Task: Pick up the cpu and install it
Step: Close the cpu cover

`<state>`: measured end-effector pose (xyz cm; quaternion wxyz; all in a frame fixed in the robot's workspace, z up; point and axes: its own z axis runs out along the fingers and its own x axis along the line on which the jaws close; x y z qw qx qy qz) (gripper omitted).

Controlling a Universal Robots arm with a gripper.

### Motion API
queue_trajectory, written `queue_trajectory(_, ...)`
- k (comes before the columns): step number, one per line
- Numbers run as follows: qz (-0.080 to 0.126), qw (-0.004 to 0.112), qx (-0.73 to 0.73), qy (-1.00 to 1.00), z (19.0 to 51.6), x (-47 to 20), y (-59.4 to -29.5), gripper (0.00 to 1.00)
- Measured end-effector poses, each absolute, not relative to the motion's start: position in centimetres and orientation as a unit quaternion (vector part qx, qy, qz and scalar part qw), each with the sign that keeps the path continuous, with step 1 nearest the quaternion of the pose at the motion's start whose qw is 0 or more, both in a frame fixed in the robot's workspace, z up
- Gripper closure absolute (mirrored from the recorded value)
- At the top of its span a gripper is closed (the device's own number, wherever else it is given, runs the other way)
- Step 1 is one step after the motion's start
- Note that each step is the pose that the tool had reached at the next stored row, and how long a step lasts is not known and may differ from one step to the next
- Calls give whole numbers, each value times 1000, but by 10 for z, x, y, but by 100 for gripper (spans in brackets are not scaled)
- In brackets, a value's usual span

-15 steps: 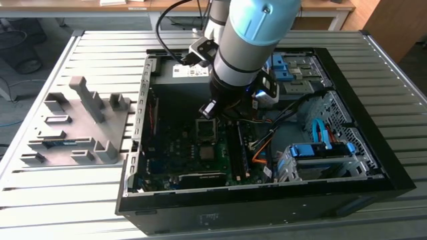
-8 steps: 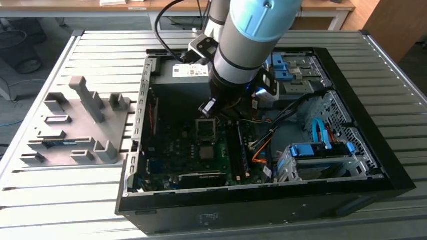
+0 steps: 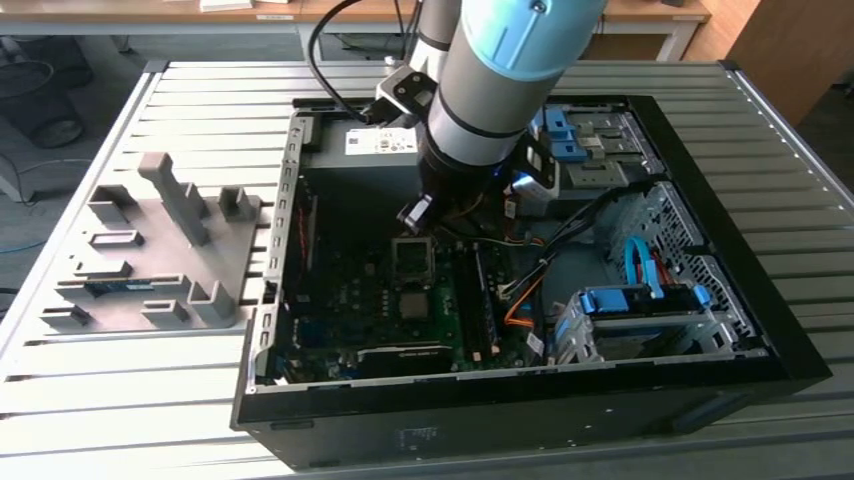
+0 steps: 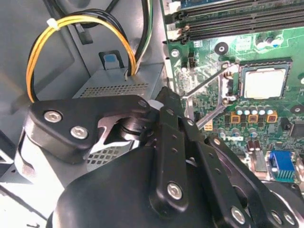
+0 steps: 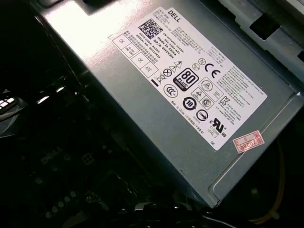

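On the left of the exterior view a grey parts stand (image 3: 147,250) sits on the slatted table (image 3: 107,400), just beside the open computer case (image 3: 747,330). At the middle of that frame the arm reaches down into the case, with the gripper (image 3: 427,213) low over the green board (image 3: 387,300), near the power supply (image 3: 380,150). The gripper is closed, and nothing can be seen held in it. In the second wrist view the gripper's black links (image 4: 142,123) fill the lower left. To their right a metal clamp frame (image 4: 204,97) stands tilted up, and right of that again the cpu (image 4: 263,81) seems to lie already in its socket, silver face up. It is square, so it has no real long axis, and its edges run parallel to the memory slots (image 4: 228,19) at the top of the frame. I judge the step in hand to be the installing rather than the pick-up, with the clamp not yet shut. The rest of the work calls for keeping the chip flat and unshifted, and for care around the raised frame.
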<state>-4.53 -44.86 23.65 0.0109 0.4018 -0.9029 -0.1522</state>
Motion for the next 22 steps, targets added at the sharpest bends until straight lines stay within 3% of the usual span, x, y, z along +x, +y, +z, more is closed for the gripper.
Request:
queue_trajectory(14,-149,13,404,-902,237,-45,-459,90)
queue_trajectory(18,-134,20,405,-904,237,-45,-461,90)
queue_trajectory(22,-103,34,406,-908,237,-45,-462,90)
